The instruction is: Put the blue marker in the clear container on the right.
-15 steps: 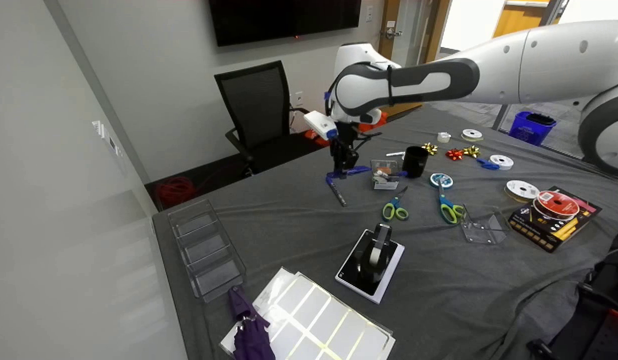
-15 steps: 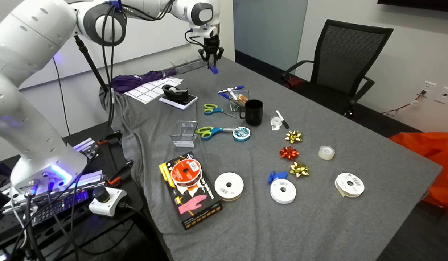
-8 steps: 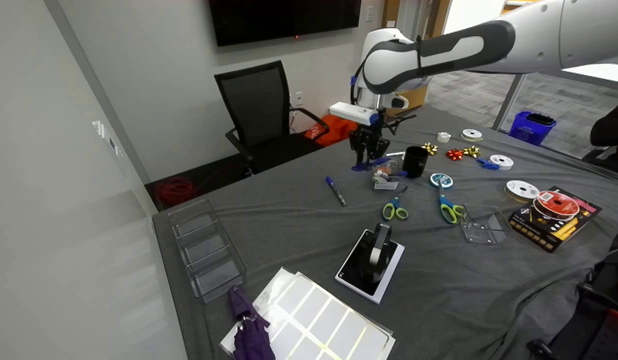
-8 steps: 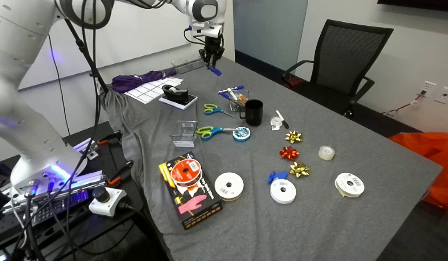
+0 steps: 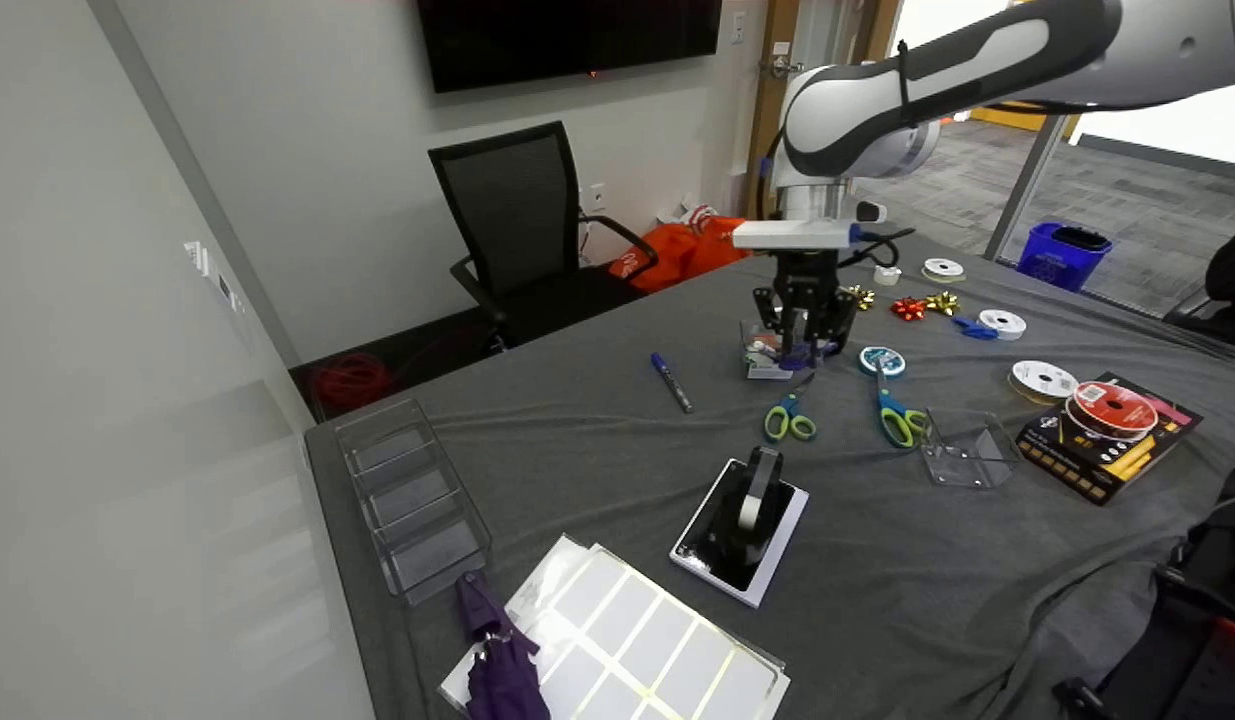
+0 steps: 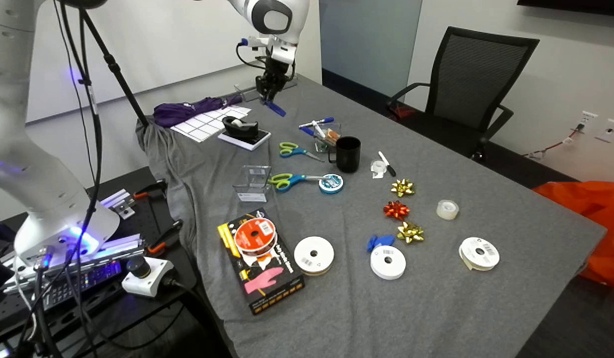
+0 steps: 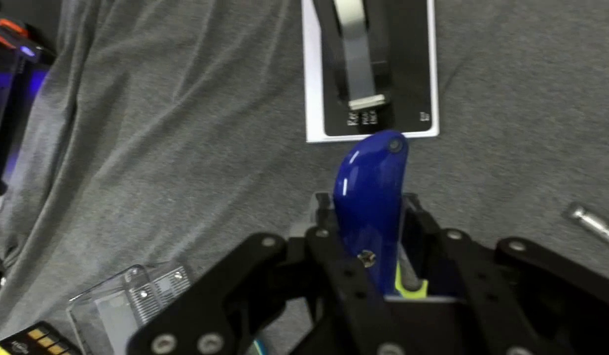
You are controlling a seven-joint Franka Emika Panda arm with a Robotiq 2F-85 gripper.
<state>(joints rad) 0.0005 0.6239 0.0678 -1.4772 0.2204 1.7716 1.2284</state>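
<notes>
The blue marker [image 5: 672,382], blue-capped with a greyish body, lies on the table; it also shows in an exterior view [image 6: 316,122]. A silvery end [image 7: 595,224] at the right of the wrist view looks like it. Two small clear containers show: a bare one [image 5: 967,455], also in the wrist view [image 7: 122,305], and one holding items [image 6: 328,145]. I cannot tell which is meant. My gripper [image 5: 802,345] is shut on a smooth blue tool [image 7: 371,177] with a rounded end, held above the table. It also shows in an exterior view [image 6: 268,97].
Scissors [image 5: 791,415] and a tape dispenser [image 5: 752,500] on a white box lie nearby. A black mug [image 6: 347,154] stands beside the filled container. A clear bin tray [image 5: 412,500] is at the far side. Ribbon spools [image 6: 314,254], bows and a black box [image 6: 259,268] lie elsewhere.
My gripper has moved with the blue tool, rightward in one exterior view and slightly leftward and nearer in another. It stays shut on the tool. The marker on the table has not moved.
</notes>
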